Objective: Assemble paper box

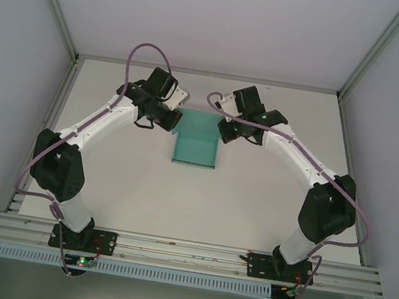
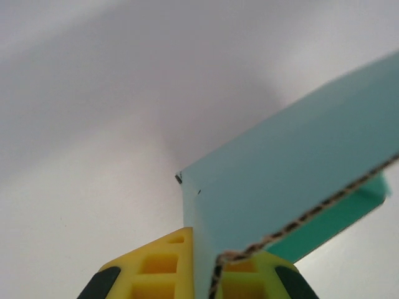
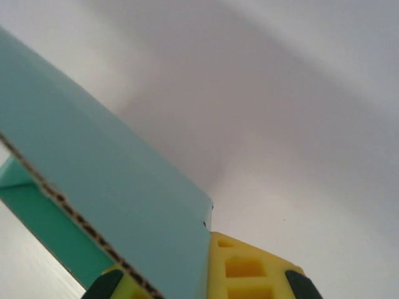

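White arms [image 1: 101,120], black joints [image 1: 58,169], purple cables [image 1: 149,45]

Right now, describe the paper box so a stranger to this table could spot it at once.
On the white table, look at the far middle. The paper box is the teal card held between the left end effector and the right end effector, the only teal thing there.
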Robot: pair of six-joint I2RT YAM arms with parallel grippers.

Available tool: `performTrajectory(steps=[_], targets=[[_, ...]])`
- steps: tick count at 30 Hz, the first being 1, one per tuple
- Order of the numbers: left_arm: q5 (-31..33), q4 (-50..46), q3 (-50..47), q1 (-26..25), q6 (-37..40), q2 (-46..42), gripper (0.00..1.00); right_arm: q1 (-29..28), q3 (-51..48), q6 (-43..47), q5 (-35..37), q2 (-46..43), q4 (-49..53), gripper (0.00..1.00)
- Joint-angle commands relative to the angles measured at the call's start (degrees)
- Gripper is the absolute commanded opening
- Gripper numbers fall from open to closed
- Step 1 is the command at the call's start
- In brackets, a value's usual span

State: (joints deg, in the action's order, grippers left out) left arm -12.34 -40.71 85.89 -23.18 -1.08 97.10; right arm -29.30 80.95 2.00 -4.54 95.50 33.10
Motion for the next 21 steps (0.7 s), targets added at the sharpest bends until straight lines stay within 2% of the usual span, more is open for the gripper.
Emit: performTrajectory(steps=[1,7,10,16,21], targets=[[2.1,6.4,0.7,-2.3,-13.4,1.4,0.00,-1.5,0.1,-20.8,10.2,0.7,-7.8,0.00],[7.0,7.4,5.4,-3.5,-21.3,7.0,0.00,-2.1,0.9,-34.8,9.9,3.2,-16.1,0.01],[7.5,9.0,5.5,-4.1,-23.3,8.2,0.00,-2.1,1.4,-39.7,8.7,5.3,-17.9,0.07],[10.6,8.7,6.7,-5.3,-24.2,11.6,0.00,-2.8,1.0,-43.0,8.5,9.1,-19.5,0.02],[9.9,9.9,3.7,-5.5,-23.8,11.2,0.00,-3.6,-2.5,-41.6,13.1,8.7,-22.7,0.00]])
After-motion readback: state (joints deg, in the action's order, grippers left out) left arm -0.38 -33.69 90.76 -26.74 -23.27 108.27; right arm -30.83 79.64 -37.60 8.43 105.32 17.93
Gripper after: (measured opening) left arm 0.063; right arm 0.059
